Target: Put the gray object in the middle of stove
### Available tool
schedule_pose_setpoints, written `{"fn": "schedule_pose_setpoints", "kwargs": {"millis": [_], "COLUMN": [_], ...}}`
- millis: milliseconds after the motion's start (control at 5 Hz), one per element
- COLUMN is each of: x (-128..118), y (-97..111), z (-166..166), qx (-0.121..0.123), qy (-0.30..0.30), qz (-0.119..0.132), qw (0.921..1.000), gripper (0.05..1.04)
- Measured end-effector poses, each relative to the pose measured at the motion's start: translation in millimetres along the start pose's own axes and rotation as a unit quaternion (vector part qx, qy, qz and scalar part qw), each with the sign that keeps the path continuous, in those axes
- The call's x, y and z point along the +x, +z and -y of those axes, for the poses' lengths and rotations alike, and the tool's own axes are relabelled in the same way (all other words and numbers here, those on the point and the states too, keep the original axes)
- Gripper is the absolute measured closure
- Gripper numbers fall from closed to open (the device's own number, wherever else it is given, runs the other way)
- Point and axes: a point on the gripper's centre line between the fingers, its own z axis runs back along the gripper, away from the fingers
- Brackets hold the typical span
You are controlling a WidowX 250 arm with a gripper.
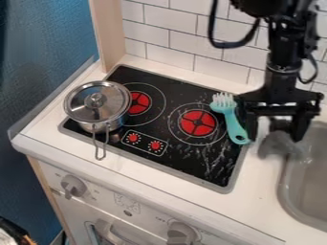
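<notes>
the black 2-finger pincer is set wide at 3 o'clock of the black rectangular stove top. the gray irregular object is at the pincer's 6 o'clock, partly between the fingers, beside the gray sink basin.

Tiny marks nr knobs on oven panel, no legible txt.

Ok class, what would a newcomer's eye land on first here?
Probably the shiny metal pot on the left side of the black stove, and the vivid red burners. Next, the mint-green brush at the stove's right, and the black gripper by the gray object near the sink.
</notes>
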Motion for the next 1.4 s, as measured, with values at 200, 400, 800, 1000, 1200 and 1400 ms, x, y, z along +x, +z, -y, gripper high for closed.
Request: {"fn": "schedule_pose_setpoints", "kwargs": {"millis": [200,400,800,1000,1200,1400], "x": [-3,-1,-3,-4,-6,-3], "y": [-3,-4,-7,-5,13,46], "z": [6,5,2,-1,-4,-11], "qx": [0.002,0.004,0.013,0.013,0.01,-0.016], "qy": [0.002,0.006,0.012,0.015,0.015,0.029], "qz": [0.005,0.014,0.015,0.02,0.036,0.067], "qw": [1.0,0.9999,0.9997,0.9996,0.9992,0.9972], "gripper": [0.382,0.6,0.777,0.81,0.833,0.837]}}
